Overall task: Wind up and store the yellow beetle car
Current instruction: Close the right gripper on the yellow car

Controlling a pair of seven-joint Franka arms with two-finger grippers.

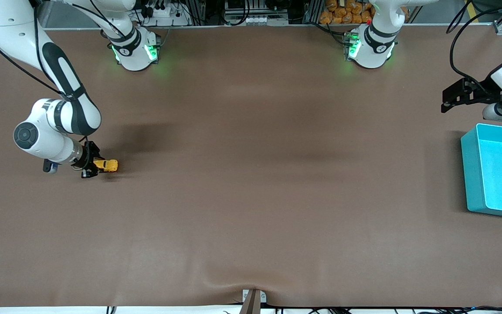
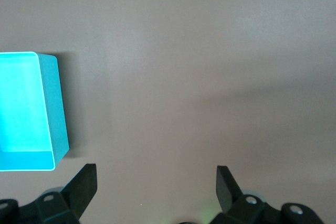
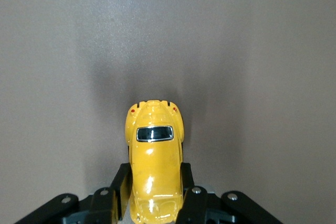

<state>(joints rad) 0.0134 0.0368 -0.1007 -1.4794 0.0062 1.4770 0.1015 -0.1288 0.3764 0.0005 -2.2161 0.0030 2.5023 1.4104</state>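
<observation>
the small glossy yellow beetle-shaped toy car (image 1: pixel 106 165) with dark windows sits at the right arm's end of the brown worktop (image 1: pixel 251 183), well apart from the teal rectangular plastic bin (image 1: pixel 496 170) that stands at the left arm's end; the right hand (image 1: pixel 92 166) is down low at the car, its two black fingers (image 3: pixel 120 190) closed against the car's two sides, so the car is gripped between them; in the right wrist view the car's (image 3: pixel 154 156) rounded body points away from the hand (image 3: pixel 153 192), and one dark window shows on top; the left hand (image 1: pixel 445 98) hangs over the worktop beside the teal bin, nearer the robots' bases than the bin; its fingers (image 2: pixel 84 184) stand wide apart with nothing between them, and the bin's wall (image 2: pixel 59 106) shows in the left wrist view; the left arm waits.
</observation>
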